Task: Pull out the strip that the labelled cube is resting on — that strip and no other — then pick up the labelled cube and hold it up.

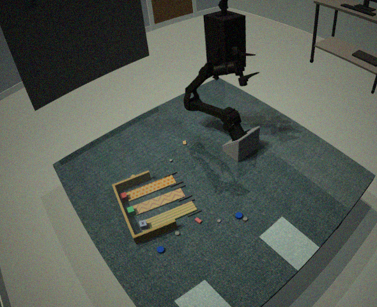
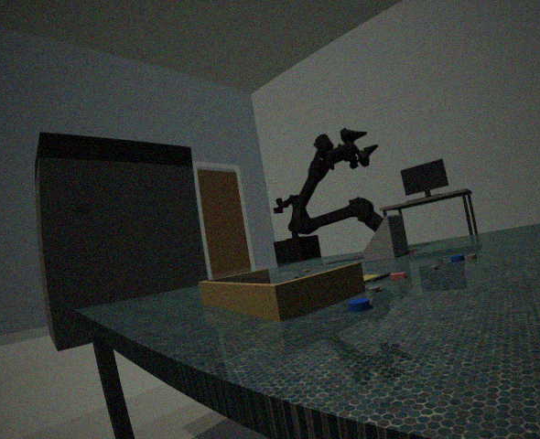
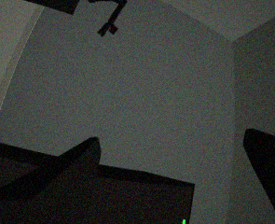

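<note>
The labelled cube (image 1: 142, 224), pale grey with a dark mark on top, rests on the inner end of the yellow lengthwise-striped strip (image 1: 177, 213). A green cube (image 1: 130, 209) is at the inner end of the zigzag strip (image 1: 160, 201), and a red cube (image 1: 123, 195) at that of the orange-dotted strip (image 1: 152, 187). A low three-sided wooden wall (image 1: 156, 233) (image 2: 322, 292) surrounds these ends; it hides the cubes in the exterior view. My gripper (image 1: 257, 63) (image 2: 372, 140) (image 3: 173, 141) is open and empty, raised high above the table, far from the strips.
Thin dark rails flank the strips. Blue discs (image 1: 238, 215) (image 1: 160, 249), a small red block (image 1: 197, 220), grey pebbles and a tan block (image 1: 184, 142) lie outside the wall. The arm stands on a grey wedge (image 1: 248, 144). A dark panel (image 1: 79, 49) stands beyond the table.
</note>
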{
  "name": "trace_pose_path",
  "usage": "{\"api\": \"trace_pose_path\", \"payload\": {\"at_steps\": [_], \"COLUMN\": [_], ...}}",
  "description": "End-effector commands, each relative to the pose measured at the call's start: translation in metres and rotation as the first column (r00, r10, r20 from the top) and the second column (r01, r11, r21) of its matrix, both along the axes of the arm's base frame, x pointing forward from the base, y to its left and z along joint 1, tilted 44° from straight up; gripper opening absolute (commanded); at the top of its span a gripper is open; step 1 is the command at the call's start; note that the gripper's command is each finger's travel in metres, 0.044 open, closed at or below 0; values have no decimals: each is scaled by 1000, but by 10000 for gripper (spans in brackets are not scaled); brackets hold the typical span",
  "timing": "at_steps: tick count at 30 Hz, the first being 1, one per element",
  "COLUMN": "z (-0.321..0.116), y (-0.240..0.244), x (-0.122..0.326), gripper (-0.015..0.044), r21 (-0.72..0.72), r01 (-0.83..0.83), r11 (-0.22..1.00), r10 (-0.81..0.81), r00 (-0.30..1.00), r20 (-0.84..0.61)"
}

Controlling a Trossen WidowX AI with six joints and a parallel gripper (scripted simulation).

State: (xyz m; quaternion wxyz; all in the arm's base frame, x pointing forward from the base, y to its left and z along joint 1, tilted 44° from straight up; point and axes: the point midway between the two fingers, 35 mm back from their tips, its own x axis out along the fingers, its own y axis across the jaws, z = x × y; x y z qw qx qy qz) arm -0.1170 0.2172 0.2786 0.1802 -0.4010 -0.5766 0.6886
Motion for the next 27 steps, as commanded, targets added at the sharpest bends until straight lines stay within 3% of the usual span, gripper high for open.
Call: {"api": "trace_pose_path", "payload": {"at_steps": [1, 4, 7, 12, 16, 20, 27], "z": [0, -6, -18, -44, -67, -91, -129], "y": [1, 15, 40, 76, 89, 84, 35], "x": [1, 13, 42, 110, 175, 241, 344], "gripper": [400, 400, 400, 400, 400, 400, 400], "r21": [-2, -37, -108, -231, -314, -376, -443], "r01": [6, 97, 284, 608, 807, 906, 834], "r11": [1000, 995, 953, 760, 500, 195, -330], "r10": [-6, -97, -291, -640, -864, -978, -876], "r00": [1000, 995, 955, 761, 487, 152, -445], "r20": [-1, -20, -57, -106, -125, -141, -186]}}
